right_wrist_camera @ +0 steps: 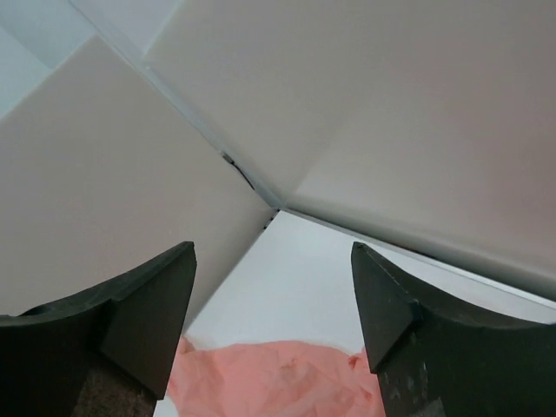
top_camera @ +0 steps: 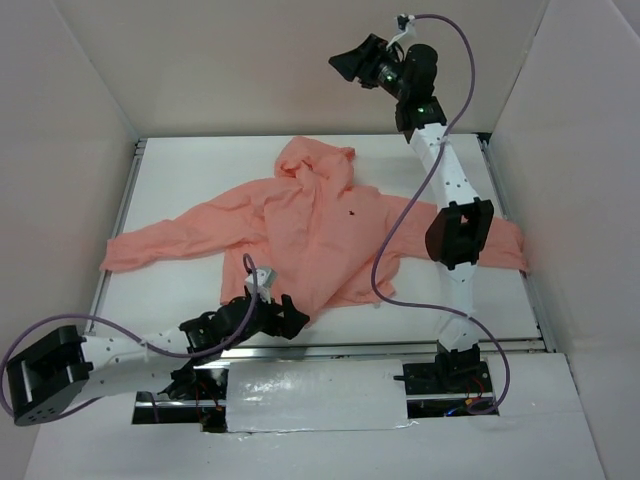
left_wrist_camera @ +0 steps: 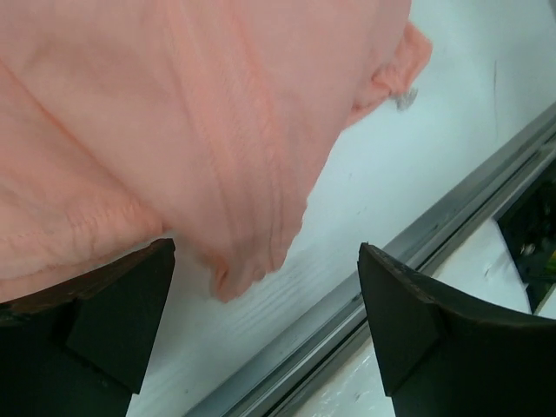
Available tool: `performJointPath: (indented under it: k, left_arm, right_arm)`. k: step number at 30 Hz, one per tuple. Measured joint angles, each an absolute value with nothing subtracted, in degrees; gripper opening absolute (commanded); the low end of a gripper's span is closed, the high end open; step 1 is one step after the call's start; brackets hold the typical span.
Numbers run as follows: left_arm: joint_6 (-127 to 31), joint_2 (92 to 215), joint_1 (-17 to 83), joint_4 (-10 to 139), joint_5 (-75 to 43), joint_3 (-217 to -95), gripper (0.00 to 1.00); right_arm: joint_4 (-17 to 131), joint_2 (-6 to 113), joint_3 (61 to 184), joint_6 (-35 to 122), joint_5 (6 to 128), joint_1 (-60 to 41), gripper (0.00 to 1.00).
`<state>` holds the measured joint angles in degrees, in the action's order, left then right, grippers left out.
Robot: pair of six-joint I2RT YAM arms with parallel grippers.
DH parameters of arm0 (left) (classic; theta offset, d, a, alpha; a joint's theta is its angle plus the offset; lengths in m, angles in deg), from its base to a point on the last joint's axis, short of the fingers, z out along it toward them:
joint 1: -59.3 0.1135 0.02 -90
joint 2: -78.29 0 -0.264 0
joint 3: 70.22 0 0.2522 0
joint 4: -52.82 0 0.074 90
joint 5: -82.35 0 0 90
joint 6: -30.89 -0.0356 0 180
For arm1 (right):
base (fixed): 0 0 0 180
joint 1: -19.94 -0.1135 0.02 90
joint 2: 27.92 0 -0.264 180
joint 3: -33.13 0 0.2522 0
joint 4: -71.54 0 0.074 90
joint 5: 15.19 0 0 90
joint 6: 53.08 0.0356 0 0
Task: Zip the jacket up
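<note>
Jacket (top_camera: 320,235) lies spread front-up on the bench (top_camera: 180,190), left claw (top_camera: 292,318) jaws apart and empty at its hem (left_wrist_camera: 252,269), right claw (top_camera: 345,62) apart too, high by the back wall: I'd lift the left straight off, no snagging.

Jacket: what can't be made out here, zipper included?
- Top view: zipper too small on the jacket to tell zipped or open.
- Top view: right-hand sleeve partly hidden under the right arm.
- Left wrist view: grey bit at the fabric edge, blurred; unidentifiable.
- Right wrist view: jacket cut off by the bottom edge.
</note>
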<state>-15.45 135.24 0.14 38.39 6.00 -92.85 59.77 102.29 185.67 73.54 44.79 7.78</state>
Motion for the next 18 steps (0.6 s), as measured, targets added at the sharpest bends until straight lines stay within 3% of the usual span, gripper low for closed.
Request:
performJointPath:
  k: [3, 10, 18]
  left_arm:
    - [-13.8, 130.6, 0.2, 50.7, 9.7, -98.9, 0.99]
    - [-6.6, 124.0, 3.4, 82.7, 23.4, -120.7, 0.99]
    - [-4.0, 118.6, 13.3, 112.8, 36.8, -144.6, 0.99]
  right_arm:
    - [58.8, 100.6, 185.7, 73.7, 45.5, 9.0, 1.0]
    - [49.5, 81.1, 171.9, 71.4, 49.8, 10.0, 1.0]
    - [42.1, 32.3, 130.3, 65.5, 58.8, 9.9, 1.0]
